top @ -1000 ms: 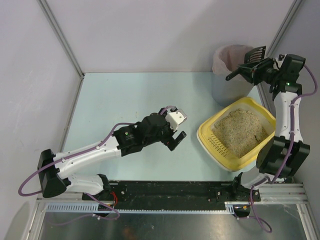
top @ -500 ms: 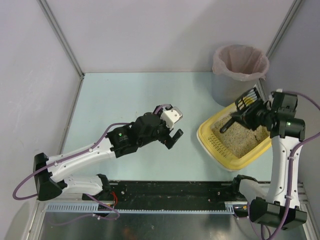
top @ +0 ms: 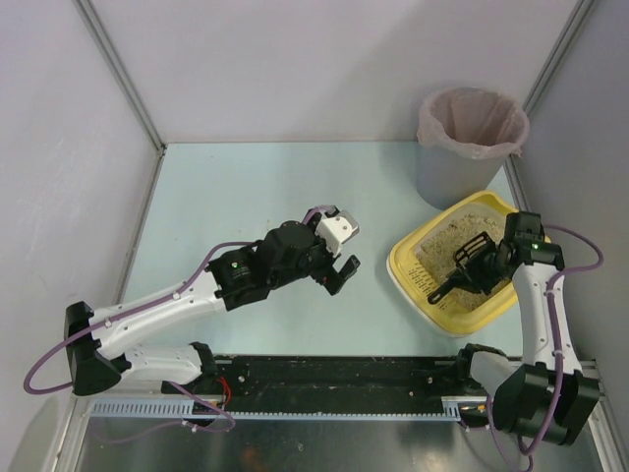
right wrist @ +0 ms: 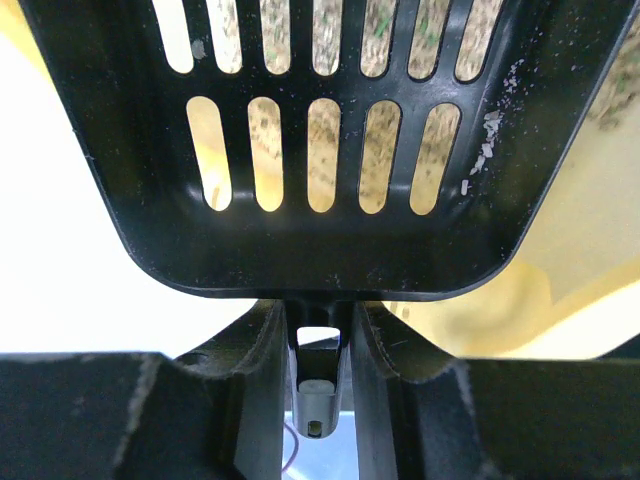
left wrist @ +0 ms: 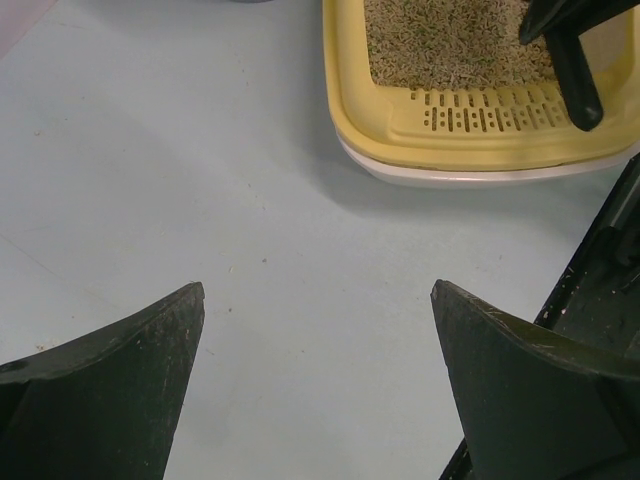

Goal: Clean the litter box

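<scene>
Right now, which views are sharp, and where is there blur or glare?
Top view: even light, all sharp. Left wrist view: sharp, with a dark shadow under the litter box rim. Right wrist view: scoop sharp, litter behind its slots blurred, left background washed out white.

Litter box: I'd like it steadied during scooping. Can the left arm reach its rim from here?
Probably yes: the left gripper hangs open beside the litter box rim, with only bare table between them; the scoop sits farther right.
</scene>
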Tool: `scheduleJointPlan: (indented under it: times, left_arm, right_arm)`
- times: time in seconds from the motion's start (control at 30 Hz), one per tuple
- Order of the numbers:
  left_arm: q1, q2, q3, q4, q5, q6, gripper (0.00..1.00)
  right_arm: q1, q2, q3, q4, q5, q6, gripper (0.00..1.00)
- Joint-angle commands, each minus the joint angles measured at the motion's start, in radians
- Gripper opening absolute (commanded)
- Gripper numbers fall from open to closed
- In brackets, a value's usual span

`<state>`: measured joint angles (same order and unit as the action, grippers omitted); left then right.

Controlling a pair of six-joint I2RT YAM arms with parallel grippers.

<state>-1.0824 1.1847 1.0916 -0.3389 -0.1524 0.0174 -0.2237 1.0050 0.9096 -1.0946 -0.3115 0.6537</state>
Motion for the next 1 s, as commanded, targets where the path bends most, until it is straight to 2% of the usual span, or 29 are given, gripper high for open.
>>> scheduleJointPlan:
  times: [0.0, 0.3, 0.5, 0.67, 0.97]
  left_arm:
    - [-0.005, -0.004, 0.01, 0.024, 0.011, 0.004, 1.0]
    - [-0.005, 0.007, 0.01, 0.024, 0.014, 0.003, 1.0]
    - [-0.005, 0.01, 0.01, 0.026, 0.019, 0.0, 1.0]
    - [-0.005, 0.01, 0.01, 0.026, 0.02, 0.0, 1.0]
    - [-0.005, 0.001, 0.011, 0.024, 0.02, -0.002, 0.99]
  right_arm:
    - [0.006, 0.049, 0.005, 0.119, 0.087, -0.019, 0.0]
    - [0.02, 0.181, 0.0, 0.171, 0.117, -0.063, 0.0]
    - [-0.037, 0.202, 0.0, 0.232, 0.014, -0.06, 0.0]
    - [-0.046, 0.156, -0.003, 0.291, 0.15, 0.001, 0.0]
    - [-0.039, 0.133, -0.012, 0.404, 0.293, 0.07, 0.0]
